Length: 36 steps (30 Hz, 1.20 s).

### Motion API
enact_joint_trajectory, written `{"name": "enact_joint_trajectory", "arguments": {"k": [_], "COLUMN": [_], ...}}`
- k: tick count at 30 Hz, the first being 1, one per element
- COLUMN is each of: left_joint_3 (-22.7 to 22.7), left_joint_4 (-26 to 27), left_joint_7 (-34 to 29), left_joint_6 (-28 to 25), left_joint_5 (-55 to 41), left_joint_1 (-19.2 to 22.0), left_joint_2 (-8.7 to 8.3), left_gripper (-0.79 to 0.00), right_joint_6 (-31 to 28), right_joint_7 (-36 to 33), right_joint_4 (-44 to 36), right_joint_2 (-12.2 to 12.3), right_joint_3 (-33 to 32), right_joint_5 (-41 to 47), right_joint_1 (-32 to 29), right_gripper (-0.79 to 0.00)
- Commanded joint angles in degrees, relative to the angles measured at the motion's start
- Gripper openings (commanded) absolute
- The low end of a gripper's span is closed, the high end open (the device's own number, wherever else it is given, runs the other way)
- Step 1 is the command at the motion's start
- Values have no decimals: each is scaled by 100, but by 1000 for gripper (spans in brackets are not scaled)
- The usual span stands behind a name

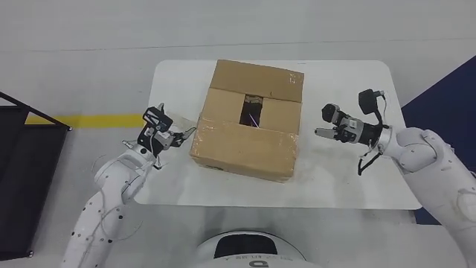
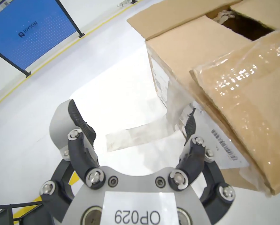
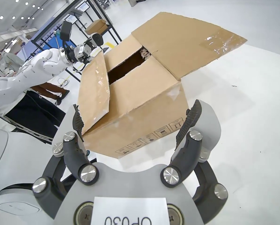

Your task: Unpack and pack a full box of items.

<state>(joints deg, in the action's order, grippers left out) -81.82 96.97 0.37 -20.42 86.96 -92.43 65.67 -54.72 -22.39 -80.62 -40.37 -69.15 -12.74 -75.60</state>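
Note:
A brown cardboard box [image 1: 249, 119] stands in the middle of the white table [image 1: 335, 186]. Its far outer flap is folded open outward and the near one lies loose over the top, both with leftover tape on them. The inner flaps lie nearly flat, with a dark gap [image 1: 253, 110] between them where crumpled paper [image 2: 224, 16] shows. My left gripper [image 1: 182, 134] is open beside the box's left corner [image 2: 224, 122], just off a loose strip of clear tape [image 2: 140, 134] that trails onto the table. My right gripper [image 1: 324, 121] is open a short way off the box's right side [image 3: 140, 108], with nothing between its fingers. Farther off in the right wrist view is the left gripper [image 3: 83, 52].
The table edges run close behind both arms. A black rack [image 1: 22, 164] stands on the floor to the left, by a yellow floor line [image 1: 97, 120]. Blue barrier panels [image 2: 32, 29] stand farther out. Bare tabletop lies in front of the box and to its right.

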Motion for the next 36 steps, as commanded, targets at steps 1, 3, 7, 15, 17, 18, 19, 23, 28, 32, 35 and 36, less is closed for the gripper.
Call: {"name": "enact_joint_trajectory", "arguments": {"k": [1, 3, 7, 15, 17, 18, 19, 23, 28, 32, 35, 36], "left_joint_3": [59, 86, 82, -284, -381, -432, -478, -539, -587, -531, -471, -459], "left_joint_4": [-21, -16, 36, 454, 551, 615, 671, 755, 804, 717, 695, 681], "left_joint_7": [-71, -129, -225, -720, -886, -944, -963, -875, -681, -465, -200, -80], "left_joint_6": [-136, -271, -567, -1578, -1858, -1977, -2066, -2450, -2943, -3011, -3082, -3130], "left_joint_5": [-91, -159, -497, -1843, -2046, -2050, -1979, -1633, -1025, -443, 1, 110], "left_joint_1": [71, 109, 114, -50, -99, -121, -154, -300, -408, -386, -400, -409], "left_joint_2": [3, 1, -5, -75, -105, -122, -138, -191, -262, -300, -332, -344], "left_gripper": [0, 0, 0, 0, 0, 0, 0, 0, 0, 0, 0, 0], "right_joint_6": [-37, -69, -136, -328, -328, -328, -328, -328, -328, -328, -193, -131], "right_joint_7": [123, 188, 260, 203, 168, 162, 161, 244, 128, -75, -116, -113], "right_joint_4": [53, 103, 185, 377, 395, 404, 410, 415, 398, 401, 401, 396], "right_joint_2": [-17, -30, -50, -92, -99, -98, -96, -68, -25, -32, -54, -62], "right_joint_3": [-17, -32, -63, -52, -47, -60, -78, -243, -362, -315, -289, -287], "right_joint_5": [-72, -116, -157, -12, 45, 71, 98, 201, 405, 479, 433, 409], "right_joint_1": [-38, -61, -94, -33, -7, -4, -10, -117, -215, -129, -59, -45], "right_gripper": [0, 0, 0, 0, 0, 0, 0, 0, 0, 0, 0, 0]}}
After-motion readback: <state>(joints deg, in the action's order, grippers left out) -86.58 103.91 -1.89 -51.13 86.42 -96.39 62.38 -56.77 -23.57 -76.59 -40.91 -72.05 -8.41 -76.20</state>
